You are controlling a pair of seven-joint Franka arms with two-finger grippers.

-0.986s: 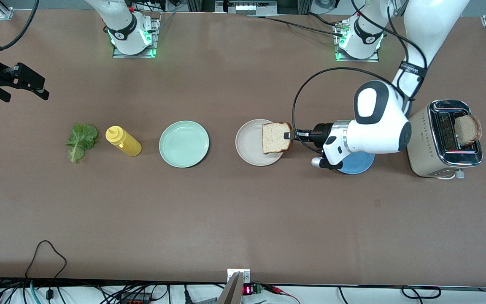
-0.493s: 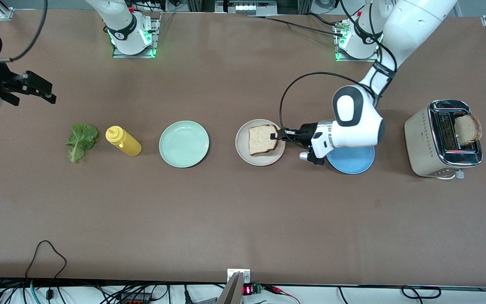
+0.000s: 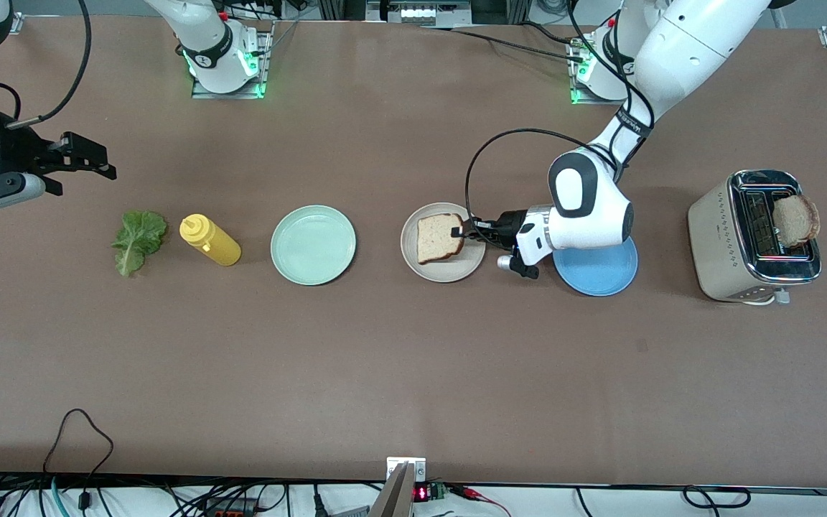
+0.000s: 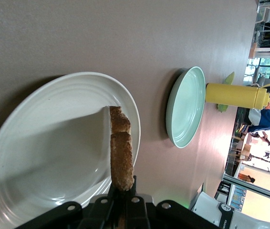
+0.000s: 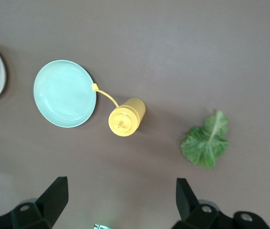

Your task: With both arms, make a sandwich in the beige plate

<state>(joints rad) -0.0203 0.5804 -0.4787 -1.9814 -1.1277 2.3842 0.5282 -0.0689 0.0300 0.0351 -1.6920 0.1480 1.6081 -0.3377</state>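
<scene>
Front view shows the left gripper (image 3: 465, 232) clamped on the bread (image 3: 440, 238) over the beige plate (image 3: 414, 250) mid-table; best to lower it flat before letting go, while the right gripper (image 3: 88, 156), spread wide, hangs near the lettuce (image 3: 138, 240)

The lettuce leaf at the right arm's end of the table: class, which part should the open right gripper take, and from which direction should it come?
Probably from straight above. The lettuce leaf lies flat on the table, so no edge stands up for a sideways approach. Take it across the pale midrib near the narrow stem end, where it looks stiffest, one finger on each side. The right gripper is open, up in the air close to the leaf.
</scene>
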